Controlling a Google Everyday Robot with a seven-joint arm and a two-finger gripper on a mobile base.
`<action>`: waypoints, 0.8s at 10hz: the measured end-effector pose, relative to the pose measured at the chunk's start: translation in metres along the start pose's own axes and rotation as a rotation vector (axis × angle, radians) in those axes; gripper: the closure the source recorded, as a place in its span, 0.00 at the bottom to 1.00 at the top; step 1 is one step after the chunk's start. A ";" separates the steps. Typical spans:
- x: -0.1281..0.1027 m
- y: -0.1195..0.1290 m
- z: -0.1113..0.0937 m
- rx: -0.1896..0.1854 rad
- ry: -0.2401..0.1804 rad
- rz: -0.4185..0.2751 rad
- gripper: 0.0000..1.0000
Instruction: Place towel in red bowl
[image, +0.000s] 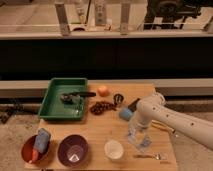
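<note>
The red bowl (29, 152) stands at the table's front left corner. A blue-grey block (42, 140) leans in it, with something orange beside it. A pale grey, crumpled thing that looks like the towel (141, 140) lies on the wood at the front right. My gripper (134, 131) hangs from the white arm (170, 117), which reaches in from the right. It points down right over the towel's left edge, touching or nearly touching it.
A purple bowl (73, 150) and a white cup (114, 149) stand between the red bowl and the towel. A green tray (60, 109) with dark tools is at the back left. An orange (102, 90), dark beads (101, 107), a blue object (125, 114) and a fork (150, 156) are also on the table.
</note>
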 end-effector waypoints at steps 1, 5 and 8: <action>0.002 -0.001 0.002 0.009 -0.001 -0.007 0.22; 0.010 -0.002 0.029 0.019 0.024 -0.046 0.22; 0.011 -0.004 0.034 0.031 0.031 -0.058 0.41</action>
